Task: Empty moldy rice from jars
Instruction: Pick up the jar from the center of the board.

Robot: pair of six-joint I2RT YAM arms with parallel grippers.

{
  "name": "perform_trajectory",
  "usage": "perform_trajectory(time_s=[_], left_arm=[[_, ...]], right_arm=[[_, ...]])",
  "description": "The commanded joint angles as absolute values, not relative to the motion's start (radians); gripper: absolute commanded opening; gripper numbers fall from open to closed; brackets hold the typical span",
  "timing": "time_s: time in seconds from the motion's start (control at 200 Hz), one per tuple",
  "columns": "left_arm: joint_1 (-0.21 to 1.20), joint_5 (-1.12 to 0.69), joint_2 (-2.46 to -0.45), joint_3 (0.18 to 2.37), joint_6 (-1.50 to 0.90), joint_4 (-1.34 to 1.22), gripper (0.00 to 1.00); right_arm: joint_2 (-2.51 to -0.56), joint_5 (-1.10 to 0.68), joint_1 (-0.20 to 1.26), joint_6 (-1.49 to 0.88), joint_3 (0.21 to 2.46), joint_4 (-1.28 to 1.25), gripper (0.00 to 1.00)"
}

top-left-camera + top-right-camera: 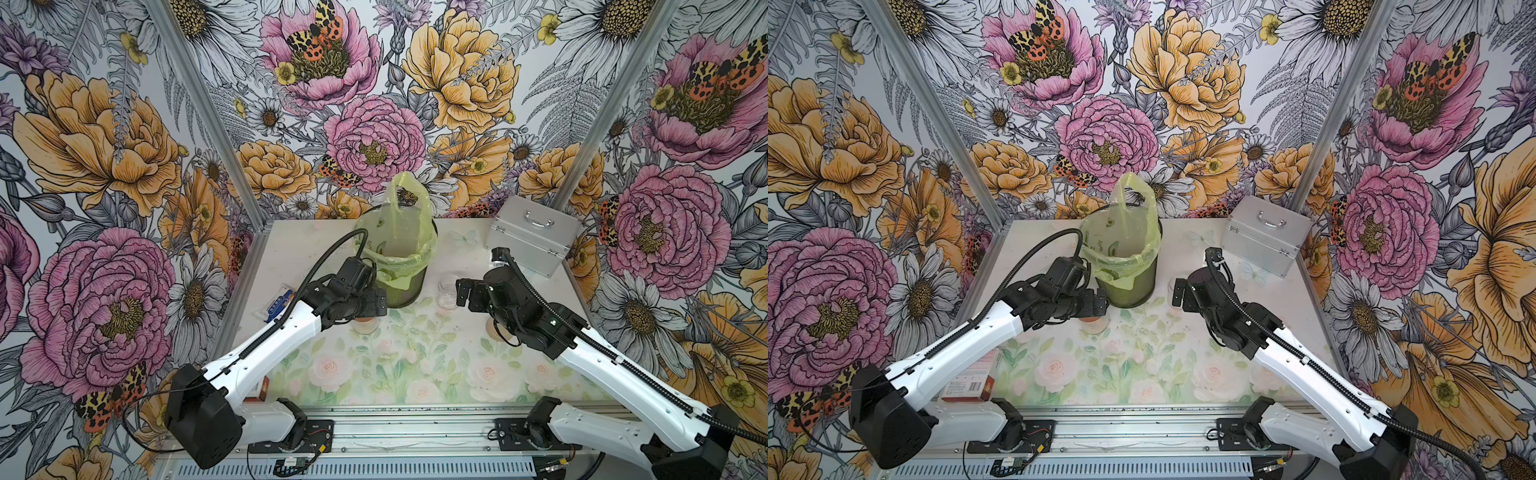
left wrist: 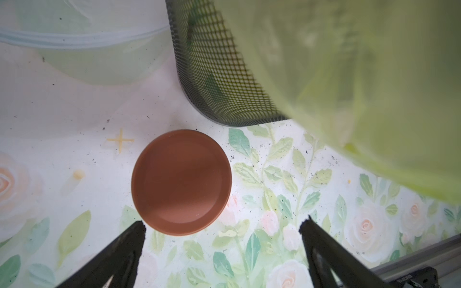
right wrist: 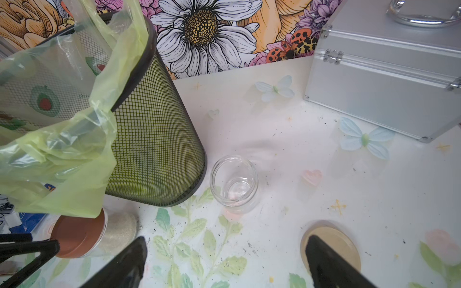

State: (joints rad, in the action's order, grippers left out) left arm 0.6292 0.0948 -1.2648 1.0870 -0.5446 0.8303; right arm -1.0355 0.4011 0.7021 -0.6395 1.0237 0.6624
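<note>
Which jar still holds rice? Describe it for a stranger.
Start at the tall dark mesh bin with the yellow-green bag. Of two small clear glass jars at its foot, pick the copper-orange-lidded jar holding pale grains; the other jar stands open.

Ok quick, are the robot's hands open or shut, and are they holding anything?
Left gripper: open, holding nothing, by the copper-lidded jar.
Right gripper: open, holding nothing.

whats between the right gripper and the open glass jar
Only bare floral tablecloth with dark specks. The right wrist view shows the open right gripper facing the lidless jar, nothing standing between them.
</note>
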Motion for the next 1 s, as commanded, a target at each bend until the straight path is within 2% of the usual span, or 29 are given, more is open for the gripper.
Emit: perform_trajectory(time_s=[0.0,0.555,0.996], left_arm=[[0.63,0.172,-1.249,1.045,-0.573,0.844,0.99],[0.629,0.169,-1.198,0.869,-0.513,0.626,0.99],[0.561,0.061,-1.335,0.904,-0.45,0.569,0.99]], right_arm=[[-1.023,0.387,0.712,-0.65,1.018,0.67,1.0],[-1.039,0.334,0.735,-0.653,1.042,0.687,1.0],[-1.074,0.334,0.746,-0.653,1.055,0.686,1.0]])
